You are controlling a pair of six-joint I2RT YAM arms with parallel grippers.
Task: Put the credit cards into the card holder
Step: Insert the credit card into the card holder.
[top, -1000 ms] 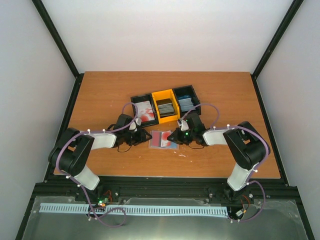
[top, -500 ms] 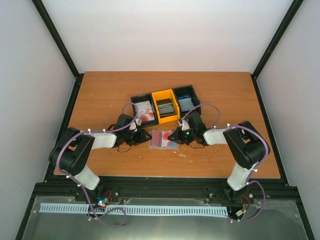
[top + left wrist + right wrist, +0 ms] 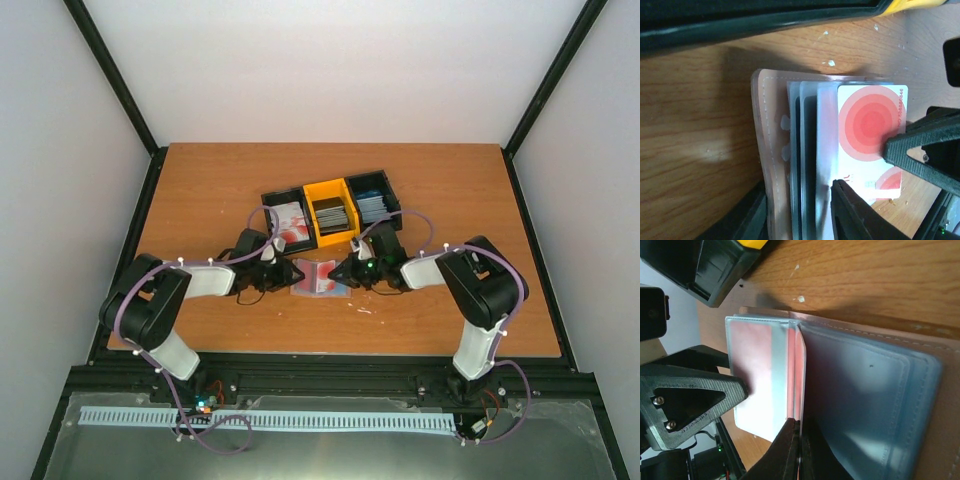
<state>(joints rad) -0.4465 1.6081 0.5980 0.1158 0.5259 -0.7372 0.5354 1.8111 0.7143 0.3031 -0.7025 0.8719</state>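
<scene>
**One card halfway in — most of the job left**

One white plastic card with red circles sits partly inside a clear sleeve of the pinkish, stitched card holder, which lies open on the brown wooden table between the two arms. Its outer end pokes out of the sleeve mouth, so I judge this insertion unfinished.

The right gripper has its fingers pressed together, tips at the exposed end of that card. Whether they pinch the card or only push on it, the views do not settle. The left gripper stands with its fingers apart, astride the holder's opposite edge with the sleeves between them; I cannot tell whether they clamp the holder or merely bracket it.

Dark shapes show behind other sleeves in the left wrist view, and a bluish-grey face fills a sleeve in the right wrist view — possibly cards already loaded, though that is unclear.

Behind the holder, the three-bin tray holds red-and-white cards on the left, dark ones in the yellow middle bin and blue ones on the right. By that showing, much remains.
</scene>
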